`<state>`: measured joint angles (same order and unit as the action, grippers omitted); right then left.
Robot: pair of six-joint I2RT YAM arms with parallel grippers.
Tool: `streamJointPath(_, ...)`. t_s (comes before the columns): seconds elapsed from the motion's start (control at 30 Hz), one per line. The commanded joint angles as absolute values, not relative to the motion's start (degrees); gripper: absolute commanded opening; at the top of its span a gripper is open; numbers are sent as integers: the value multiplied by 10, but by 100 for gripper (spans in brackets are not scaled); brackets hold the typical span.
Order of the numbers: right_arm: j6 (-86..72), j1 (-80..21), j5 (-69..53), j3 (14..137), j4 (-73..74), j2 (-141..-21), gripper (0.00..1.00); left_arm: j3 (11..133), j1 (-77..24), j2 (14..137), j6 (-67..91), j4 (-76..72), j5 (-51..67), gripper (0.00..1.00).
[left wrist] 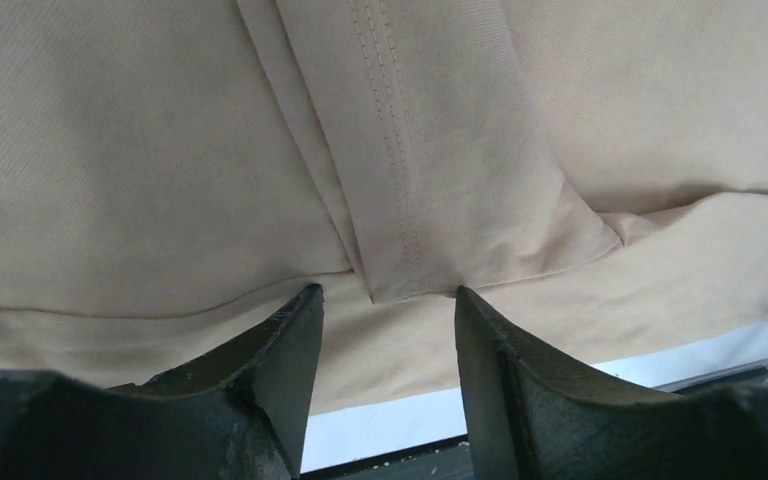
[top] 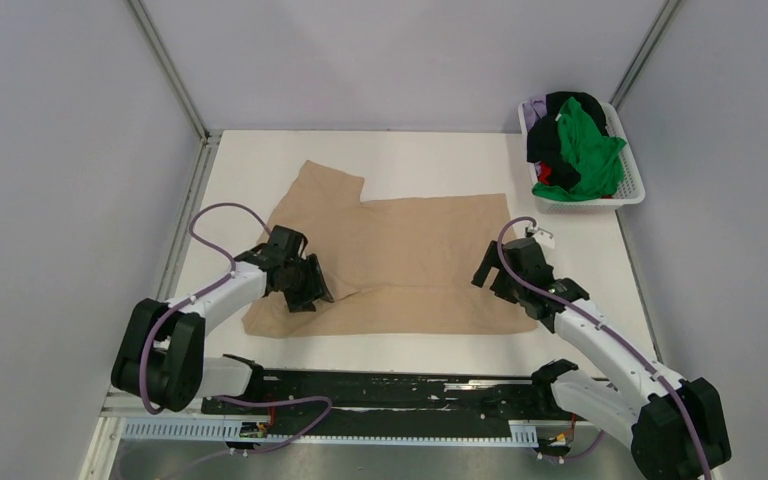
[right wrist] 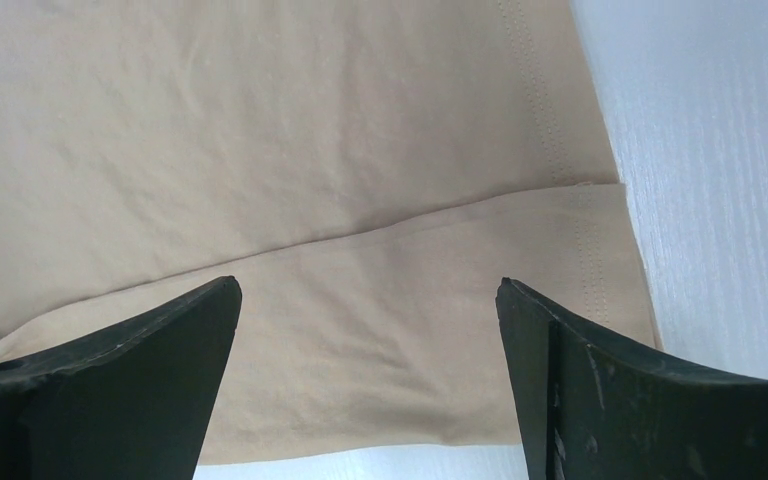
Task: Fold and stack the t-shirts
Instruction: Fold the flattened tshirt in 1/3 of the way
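Observation:
A large tan-beige t-shirt (top: 400, 260) lies spread on the white table, its near long side folded over itself. My left gripper (top: 305, 285) is open just above the shirt's near-left part; in the left wrist view (left wrist: 388, 292) a stitched sleeve hem (left wrist: 395, 160) lies folded over the body between the jaws. My right gripper (top: 488, 275) is open over the shirt's near-right corner; the right wrist view (right wrist: 368, 285) shows the folded edge (right wrist: 360, 330) and the stitched hem (right wrist: 590, 250) beside bare table. Green (top: 585, 150), black (top: 560, 125), red (top: 545, 172) and pale purple (top: 534, 108) shirts sit bundled in the basket.
The white latticed basket (top: 632, 185) stands at the far right corner of the table (top: 430, 150). Grey walls enclose the table on three sides. A black rail (top: 380, 390) with cables runs along the near edge between the arm bases.

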<state>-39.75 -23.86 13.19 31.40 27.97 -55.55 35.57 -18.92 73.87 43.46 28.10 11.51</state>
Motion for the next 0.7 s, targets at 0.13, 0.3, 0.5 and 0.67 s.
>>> streamJointPath(0.13,-393,-237,156,305,257,-531,100,399,-201,770,421,252,94,51)
streamJointPath(0.3,-393,-237,159,304,257,-531,100,411,-203,784,417,256,94,49)
streamJointPath(0.5,-393,-237,163,304,257,-532,100,418,-210,802,418,254,92,47)
streamJointPath(0.67,-394,-237,165,303,257,-529,100,420,-216,816,420,251,93,36)
